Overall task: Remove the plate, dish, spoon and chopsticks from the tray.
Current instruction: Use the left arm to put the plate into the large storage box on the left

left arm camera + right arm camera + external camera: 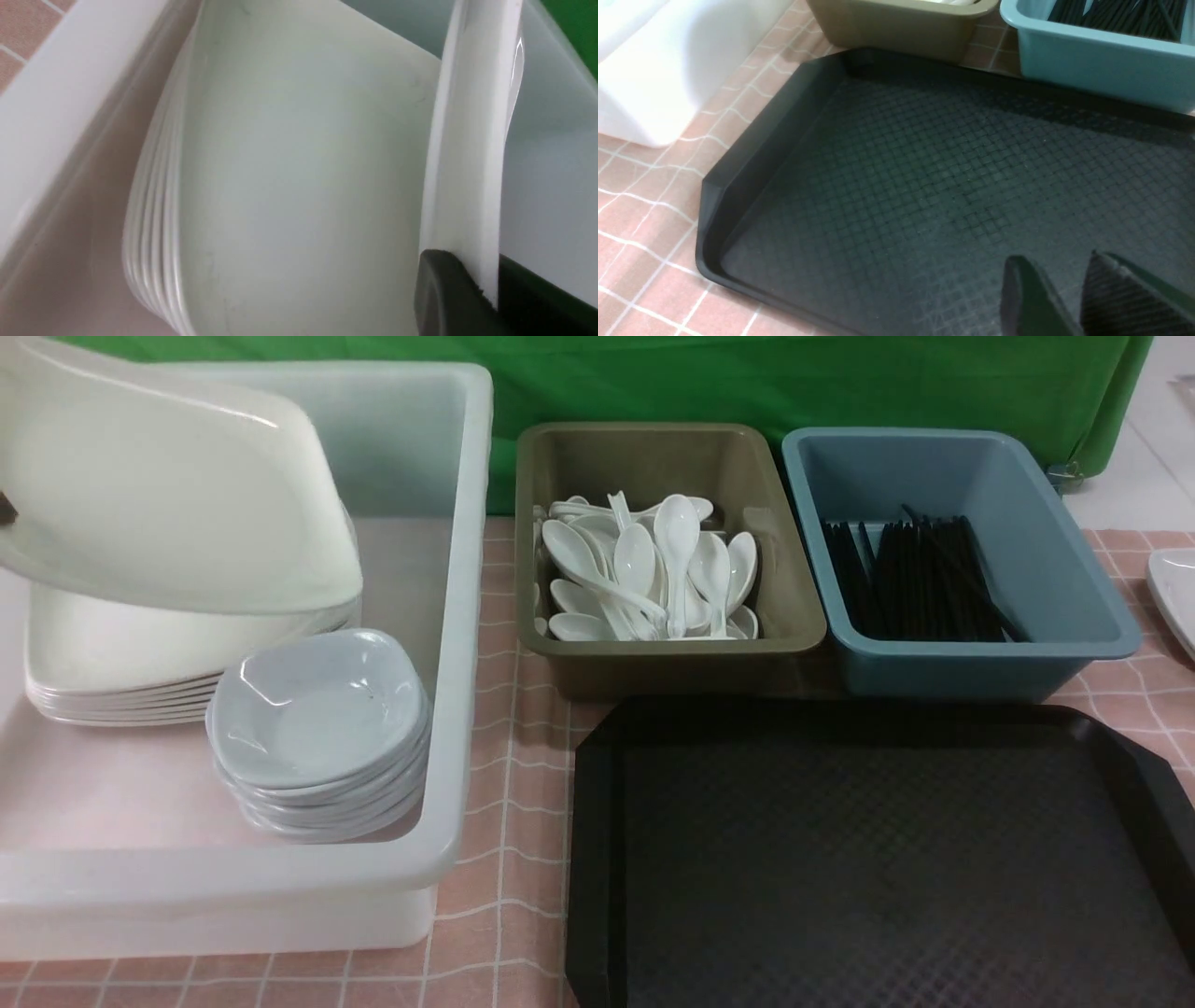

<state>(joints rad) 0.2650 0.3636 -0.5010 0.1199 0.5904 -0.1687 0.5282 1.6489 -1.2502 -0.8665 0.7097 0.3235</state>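
Observation:
My left gripper [486, 280] is shut on the rim of the large cream-white plate [159, 495], which it holds tilted over a stack of like plates [121, 663] in the white tub [467, 616]. In the left wrist view the plate [472, 140] shows edge-on between the two black fingers. The black tray [597, 821] lies at the front right with nothing on its patterned floor. My right gripper [1054, 257] hangs open over the tray [752, 154], holding nothing. Small greyish dishes [317, 709] are stacked in the tub. Spoons [653, 569] fill the olive tub, and chopsticks [920, 579] lie in the blue tub.
The olive tub [532, 523] and the blue tub [1074, 569] stand side by side behind the tray. Another white plate [1174, 588] shows at the table's right edge. A pink checked cloth [504, 803] covers the table and a green backdrop hangs behind.

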